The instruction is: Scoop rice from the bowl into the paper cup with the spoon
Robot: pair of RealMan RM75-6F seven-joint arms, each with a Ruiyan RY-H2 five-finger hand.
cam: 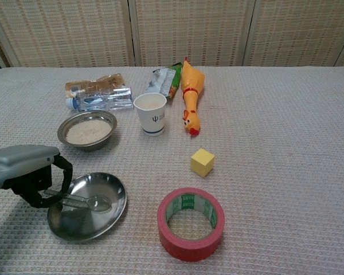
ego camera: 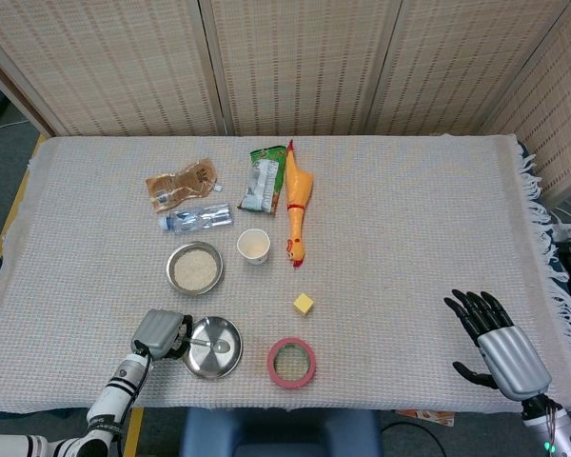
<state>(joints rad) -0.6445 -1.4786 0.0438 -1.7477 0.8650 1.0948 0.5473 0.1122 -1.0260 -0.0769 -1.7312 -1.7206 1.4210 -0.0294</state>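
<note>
The left hand (cam: pixel 28 177) grips the spoon (cam: pixel 83 200), its scoop resting in the empty metal dish (cam: pixel 112 189). The right hand (ego camera: pixel 500 347) hovers spread, holding nothing.

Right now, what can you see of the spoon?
The spoon is small, shiny and looks like metal. The left hand holds its handle. Its bowl rests face up inside the empty steel plate at the table's near left, handle pointing left toward the hand. I can't tell if any rice is in it. It is apart from the rice bowl and cup.
</note>
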